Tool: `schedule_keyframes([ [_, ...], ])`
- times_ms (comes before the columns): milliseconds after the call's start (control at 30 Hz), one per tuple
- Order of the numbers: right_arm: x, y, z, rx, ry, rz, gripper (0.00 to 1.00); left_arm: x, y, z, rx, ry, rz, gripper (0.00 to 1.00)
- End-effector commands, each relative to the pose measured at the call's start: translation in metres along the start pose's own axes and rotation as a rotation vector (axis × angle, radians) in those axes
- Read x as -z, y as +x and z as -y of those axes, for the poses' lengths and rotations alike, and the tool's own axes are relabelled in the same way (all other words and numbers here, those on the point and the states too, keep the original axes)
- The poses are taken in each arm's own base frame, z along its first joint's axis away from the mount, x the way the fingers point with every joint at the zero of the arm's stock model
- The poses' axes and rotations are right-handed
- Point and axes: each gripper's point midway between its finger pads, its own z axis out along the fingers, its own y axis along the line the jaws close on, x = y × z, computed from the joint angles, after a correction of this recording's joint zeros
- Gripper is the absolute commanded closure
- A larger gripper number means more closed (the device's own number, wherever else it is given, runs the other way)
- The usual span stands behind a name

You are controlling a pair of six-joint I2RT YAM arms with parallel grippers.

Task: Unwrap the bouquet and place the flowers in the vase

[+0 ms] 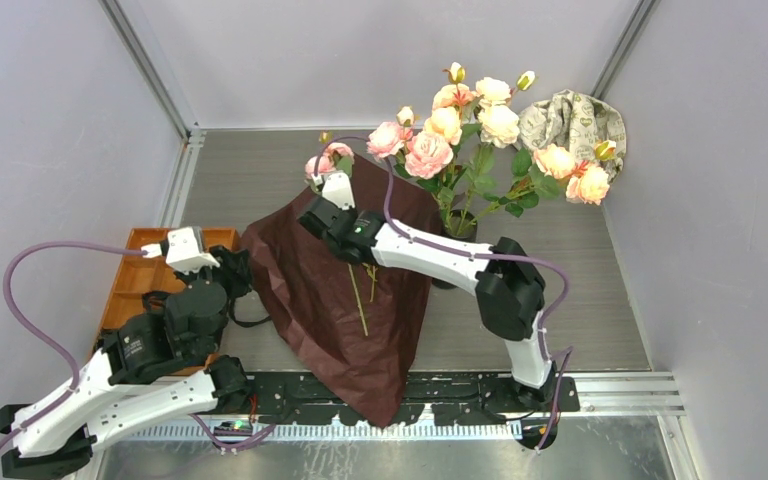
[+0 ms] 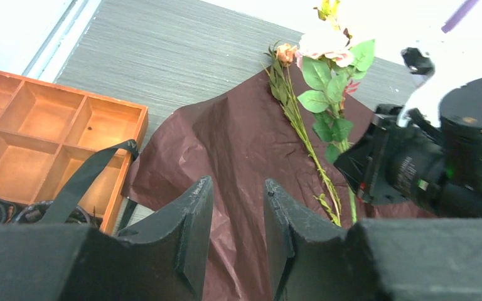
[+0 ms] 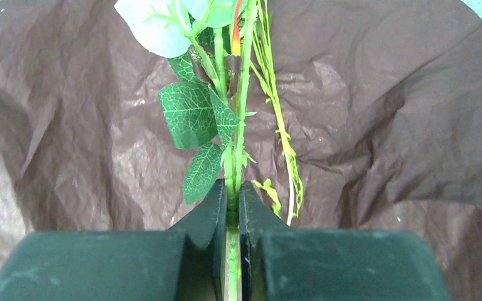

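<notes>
where grey table (image 1: 580,300) meets white walls (image 1: 380,60), right end effector (image 3: 229,188) pinches stem (image 3: 238,119); left end effector (image 2: 238,185) spread.

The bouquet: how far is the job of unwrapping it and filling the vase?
Done: the dark red paper lies open, and most roses stand in the vase. In hand: the right jaws are shut on one rose stem over the paper. Left: this stem and the thin sprig beside it must go into the vase.
</notes>
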Motion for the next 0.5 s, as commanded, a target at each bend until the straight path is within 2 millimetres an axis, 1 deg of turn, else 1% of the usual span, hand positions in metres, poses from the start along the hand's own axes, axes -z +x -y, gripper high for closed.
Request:
schedule_keyframes([
  [0, 0.064, -0.048, -0.003, -0.037, -0.084, 0.152, 0.99, 0.003, -0.01, -0.007, 0.05, -0.017, 0.027, 0.64],
  [33, 0.081, -0.057, -0.002, -0.035, -0.106, 0.18, 0.99, 0.003, -0.01, -0.007, 0.053, -0.015, 0.026, 0.64],
  [67, 0.095, -0.061, -0.003, -0.025, -0.126, 0.2, 0.99, 0.004, -0.01, -0.007, 0.058, -0.014, 0.025, 0.64],
  [167, 0.138, -0.069, -0.012, 0.02, -0.243, 0.235, 0.99, 0.004, -0.01, -0.008, 0.065, -0.012, 0.023, 0.64],
  [233, 0.167, -0.074, -0.018, 0.09, -0.323, 0.259, 0.99, 0.004, -0.009, -0.008, 0.067, -0.013, 0.023, 0.64],
  [333, 0.214, -0.082, -0.018, 0.161, -0.396, 0.326, 0.99, 0.004, -0.008, -0.007, 0.065, -0.013, 0.02, 0.64],
  [400, 0.245, -0.088, -0.015, 0.175, -0.469, 0.369, 0.99, 0.004, -0.008, -0.006, 0.066, -0.01, 0.017, 0.64],
  [467, 0.272, -0.094, -0.008, 0.166, -0.532, 0.41, 0.99, 0.004, -0.008, -0.005, 0.067, -0.008, 0.015, 0.64],
])
